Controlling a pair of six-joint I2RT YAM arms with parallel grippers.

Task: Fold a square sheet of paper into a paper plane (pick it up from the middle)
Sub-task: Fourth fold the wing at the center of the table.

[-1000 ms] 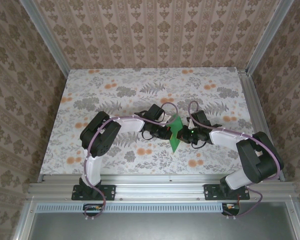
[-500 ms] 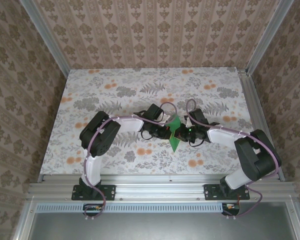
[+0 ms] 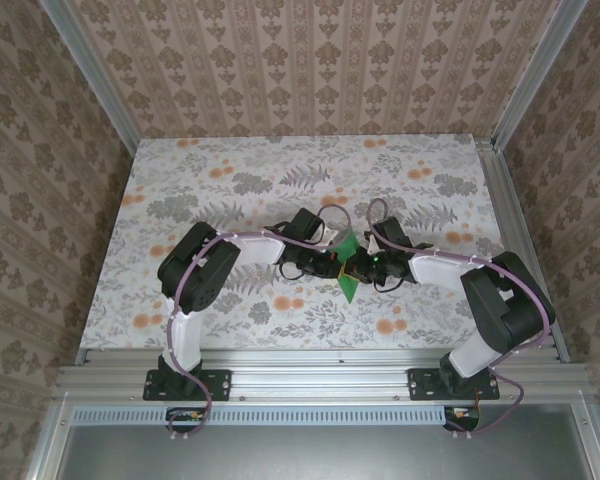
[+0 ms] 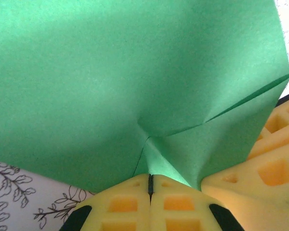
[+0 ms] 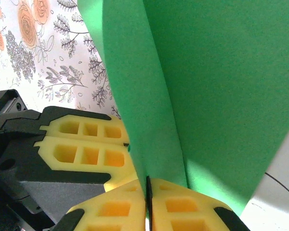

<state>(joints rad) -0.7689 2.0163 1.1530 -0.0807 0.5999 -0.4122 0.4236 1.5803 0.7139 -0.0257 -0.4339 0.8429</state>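
White-and-black arms (image 3: 195, 270), looping purple cables (image 3: 183, 300), yellow gridded gripper fingers (image 4: 123, 204), black bases (image 3: 185, 381)

Right-arm entry: right gripper (image 3: 364, 266) shifted left, now just beside left gripper (image 3: 332, 265). Paper entry: square sheet of paper (image 3: 347, 286) shows narrower.

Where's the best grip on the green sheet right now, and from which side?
Likely its creased edge, jaws straddling it edge-on: the green sheet is held up thin, probably stiffest at the fold. The left gripper is shut on it and the right gripper is slightly open at it, from opposite sides.
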